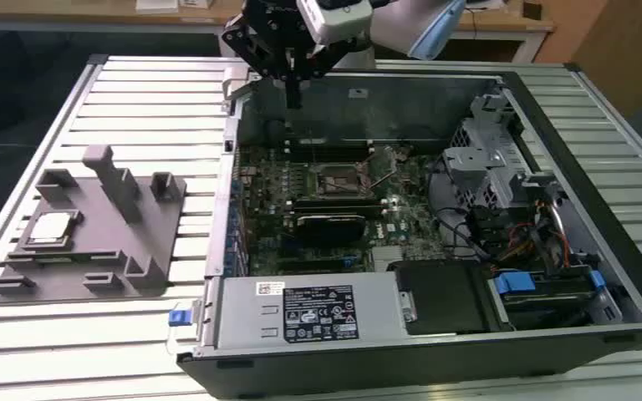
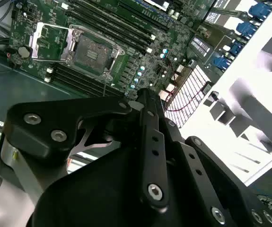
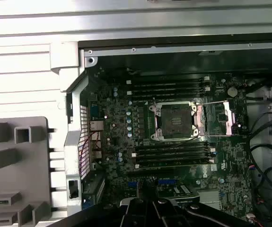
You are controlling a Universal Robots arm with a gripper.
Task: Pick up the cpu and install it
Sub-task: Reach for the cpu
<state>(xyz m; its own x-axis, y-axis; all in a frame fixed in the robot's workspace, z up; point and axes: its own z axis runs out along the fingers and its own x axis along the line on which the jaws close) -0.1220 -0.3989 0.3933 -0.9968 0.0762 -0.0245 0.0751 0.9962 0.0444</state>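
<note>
The socket (image 3: 176, 122) lies clear from above, with its metal frame (image 3: 218, 120) swung up at one side and memory slots (image 3: 171, 156) along two others. The case wall (image 1: 410, 100) rises just under the gripper (image 1: 293, 102), and the drive cage (image 1: 488, 159) crowds the exterior view's right. Upright posts (image 1: 104, 167) on the gray fixture (image 1: 98, 267) stand beside the cpu (image 1: 51, 230).

Bright even room light, white glare on table (image 2: 197, 127) in second wrist view, case (image 1: 410, 100) interior shadowed
</note>
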